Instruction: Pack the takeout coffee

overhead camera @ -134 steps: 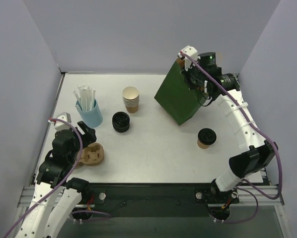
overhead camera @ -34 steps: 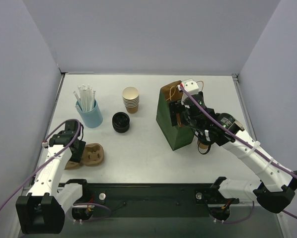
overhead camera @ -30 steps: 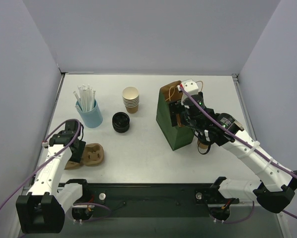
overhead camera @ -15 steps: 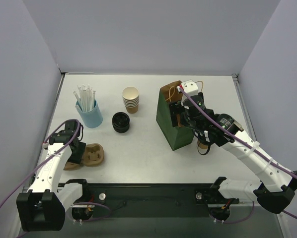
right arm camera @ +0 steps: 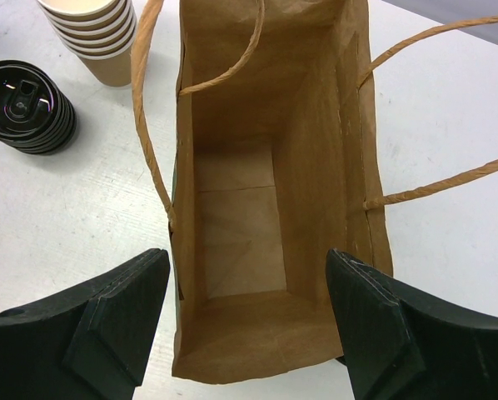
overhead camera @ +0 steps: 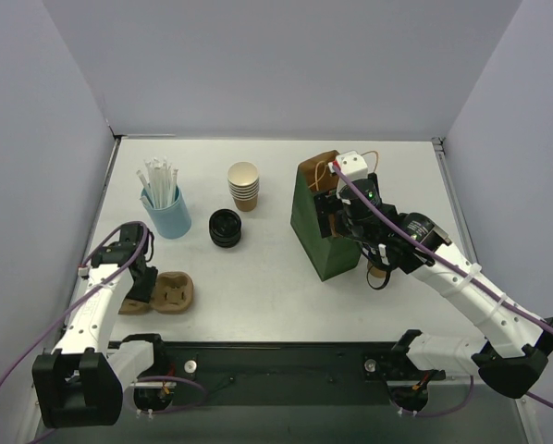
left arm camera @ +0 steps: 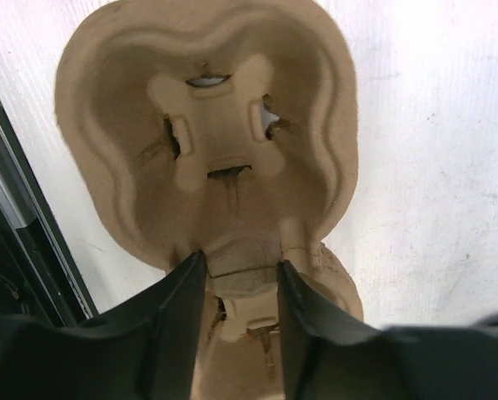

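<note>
The takeout coffee [overhead camera: 378,272] stands on the table right of the green paper bag [overhead camera: 318,231], and my right arm covers nearly all of it. My right gripper [overhead camera: 334,205] hovers over the bag's open mouth. In the right wrist view it [right arm camera: 247,275] is open, with the fingers wide to either side of the bag's empty brown inside [right arm camera: 316,167]. At the near left, my left gripper [overhead camera: 140,289] sits on a pulp cup carrier [overhead camera: 172,291]. In the left wrist view it [left arm camera: 239,273] presses both fingers against the carrier's [left arm camera: 207,125] middle ridge.
A blue holder full of white straws [overhead camera: 165,211] stands at the back left. A stack of lidless tan cups [overhead camera: 244,185] and a stack of loose black lids [overhead camera: 226,228] are beside it, both also in the right wrist view as cups [right arm camera: 95,37] and lids [right arm camera: 24,104]. Grey walls enclose the table.
My left gripper's jaws have narrowed onto the carrier's ridge, and the carrier has shifted slightly. The right arm and the bag have stayed put over the last second.
</note>
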Available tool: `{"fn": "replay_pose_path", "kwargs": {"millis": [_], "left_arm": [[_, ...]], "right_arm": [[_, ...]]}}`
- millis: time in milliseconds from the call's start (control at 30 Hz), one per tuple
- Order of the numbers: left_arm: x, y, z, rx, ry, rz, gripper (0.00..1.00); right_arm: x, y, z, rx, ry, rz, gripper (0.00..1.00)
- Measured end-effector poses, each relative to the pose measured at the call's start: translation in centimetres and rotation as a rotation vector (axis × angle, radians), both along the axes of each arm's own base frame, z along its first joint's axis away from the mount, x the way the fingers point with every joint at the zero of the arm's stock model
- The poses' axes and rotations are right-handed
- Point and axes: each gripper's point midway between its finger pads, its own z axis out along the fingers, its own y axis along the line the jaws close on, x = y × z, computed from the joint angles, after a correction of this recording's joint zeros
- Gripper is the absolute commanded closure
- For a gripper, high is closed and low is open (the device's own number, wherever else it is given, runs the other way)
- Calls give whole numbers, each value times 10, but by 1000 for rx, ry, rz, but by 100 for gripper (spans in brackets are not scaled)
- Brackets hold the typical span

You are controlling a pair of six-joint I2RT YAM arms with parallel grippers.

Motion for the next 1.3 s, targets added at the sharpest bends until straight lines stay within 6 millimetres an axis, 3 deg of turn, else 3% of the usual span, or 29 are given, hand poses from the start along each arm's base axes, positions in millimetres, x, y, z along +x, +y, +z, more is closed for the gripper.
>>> {"fn": "replay_pose_path", "kwargs": {"millis": [267, 500, 700, 833, 1167, 1300], "left_arm": [[2, 2, 4, 6, -11, 4, 70], [21, 3, 32, 12, -86, 0, 70], [17, 3, 38, 14, -90, -4, 72], [18, 4, 54, 22, -131, -11, 73], [38, -4, 115, 4, -315, -96, 75], [45, -13, 133, -22, -368, -170, 75]], "right_arm": [[0, 0, 0, 1, -1, 0, 23], [0, 0, 1, 3, -3, 1, 23], [-1, 0, 2, 8, -3, 2, 23], [-5, 0, 8, 32, -12, 17, 23], [-8, -5, 65, 146, -119, 18, 25], [6, -26, 94, 182, -176, -60, 28]]}}
